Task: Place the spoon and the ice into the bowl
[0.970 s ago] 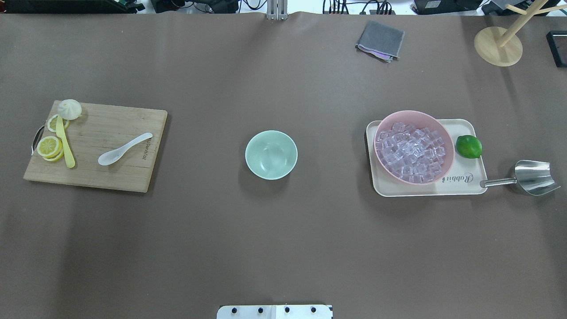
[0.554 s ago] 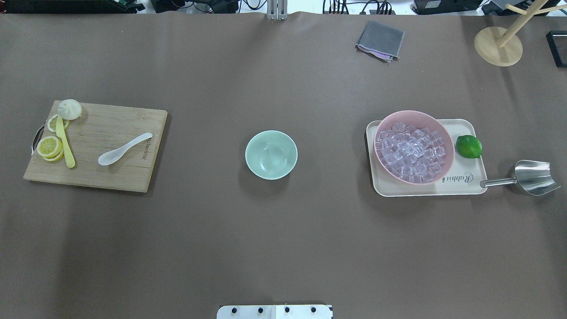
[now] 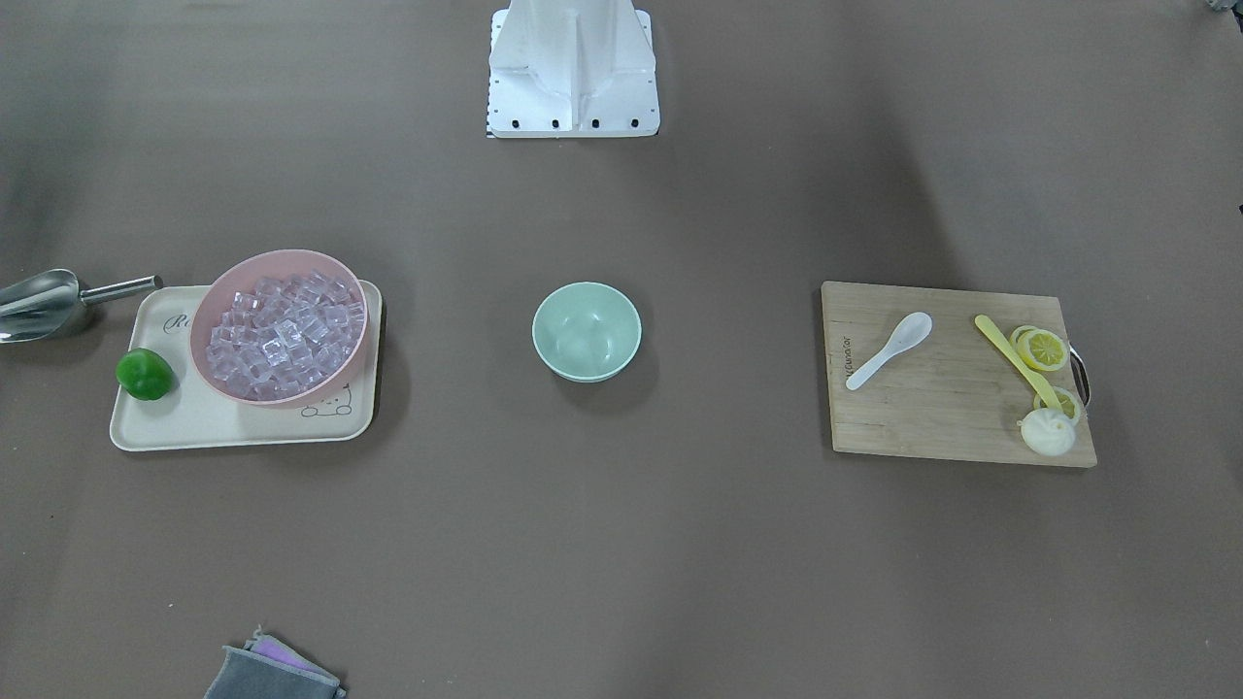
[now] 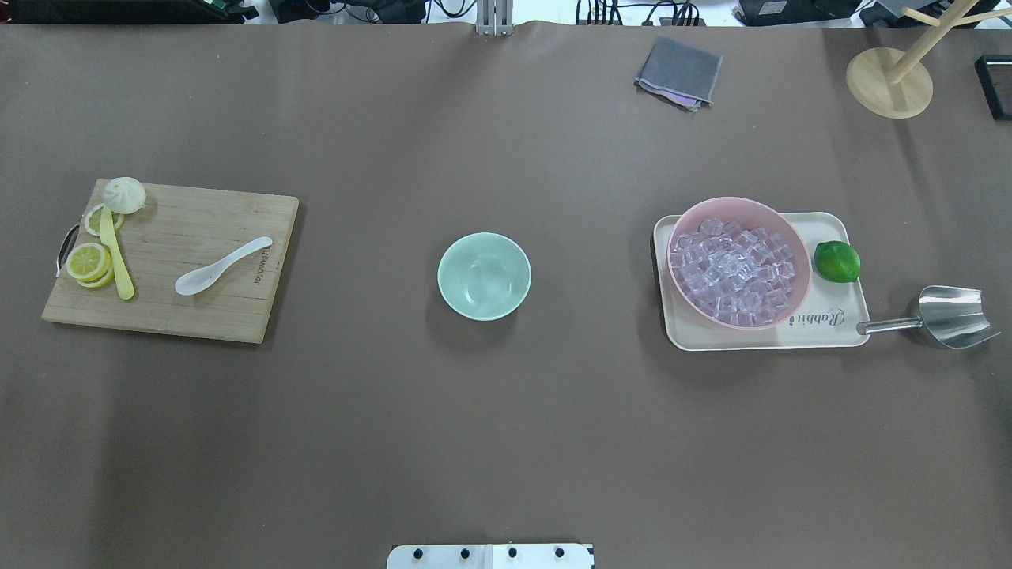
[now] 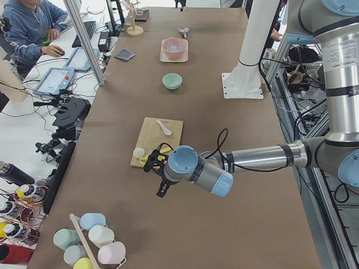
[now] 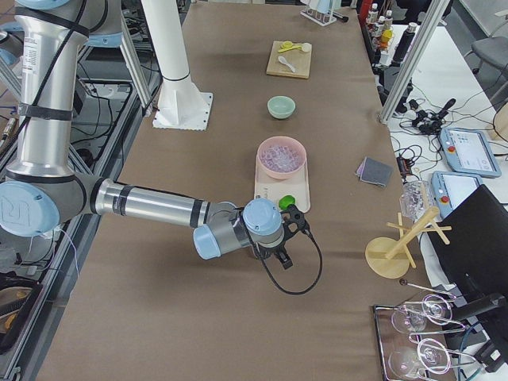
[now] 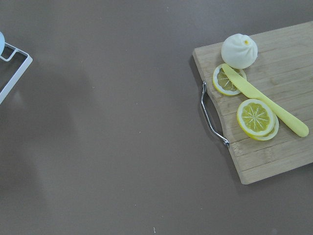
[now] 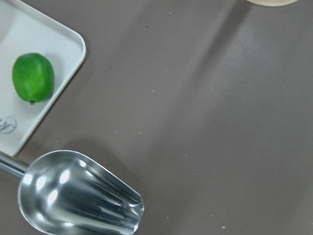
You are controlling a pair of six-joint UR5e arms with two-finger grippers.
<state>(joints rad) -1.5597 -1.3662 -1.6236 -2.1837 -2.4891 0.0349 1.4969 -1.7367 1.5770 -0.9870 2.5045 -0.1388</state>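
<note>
Overhead exterior view: no part of the task is done. The bowl sits empty in the middle of the tabletop, and I place everything else from it.
Tools: the left tool and right tool show only in the side views. Each is well above the tabletop and farther from the bowl than anything I need. Their fingers are apart.
Cutting board: well away from the bowl on the robot's left.
Tray: well away from the bowl on the robot's right, carrying the pink bowl.
Steel scoop: beyond the tray from the bowl, its handle reaching the tray's outer edge.
Spoon: lies flat on the half of the board nearer the bowl, handle end toward it. I judge it hard, light, glossy and so slippery, and it could chip. I'd pinch the handle mid-length, gently.
Ice: heaped in the pink bowl. The cubes are small and look slick, so I expect them to squirt out of a pinch. Gripping the scoop by its handle looks the safer way.
</note>
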